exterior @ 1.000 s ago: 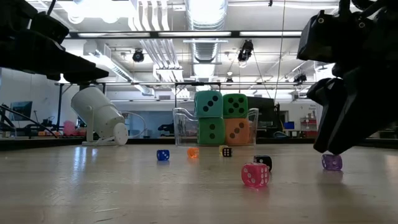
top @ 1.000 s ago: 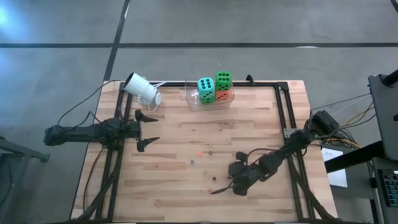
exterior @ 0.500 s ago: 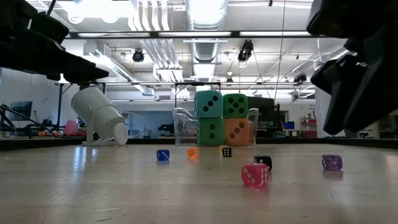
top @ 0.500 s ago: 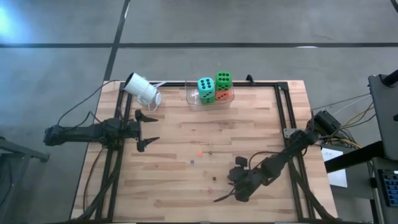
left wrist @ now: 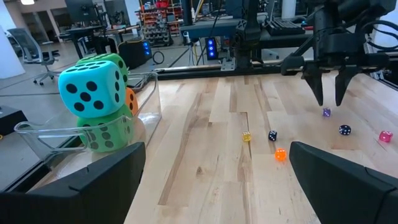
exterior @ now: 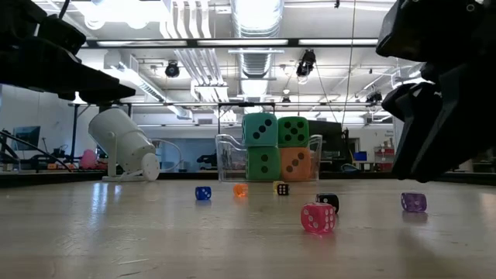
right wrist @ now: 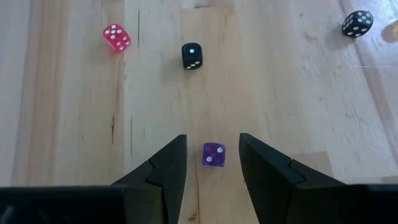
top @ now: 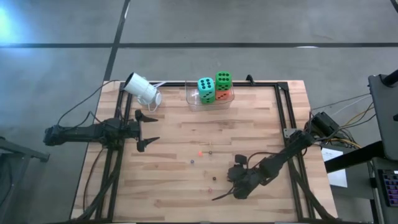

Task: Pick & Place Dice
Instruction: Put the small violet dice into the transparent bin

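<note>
My right gripper [right wrist: 212,140] is open and points down, a little above the table, over a tiny purple die [right wrist: 213,155] that lies between its fingers without touching them. It also shows in the low view [exterior: 422,177], above that die [exterior: 413,201]. Other tiny dice lie on the wood: pink [right wrist: 116,37], black [right wrist: 191,55], blue [exterior: 203,193], orange [exterior: 240,189]. The large teal die [top: 206,89], a green one [top: 223,79], another green one [exterior: 263,163] and the orange-red one [exterior: 294,163] are stacked in a clear bin [top: 193,99]. My left gripper [top: 149,130] waits open at the table's left.
A white cup [top: 142,89] lies on its side at the far left corner. The clear bin stands at the far edge, middle. A black frame [top: 283,106] runs along the table's edges. Tiny dice lie on the wood between the two grippers.
My right gripper has risen from close beside the purple die and shifted slightly toward the table's near edge, then come partly back down. The purple die and the other dice have stayed where they were.
</note>
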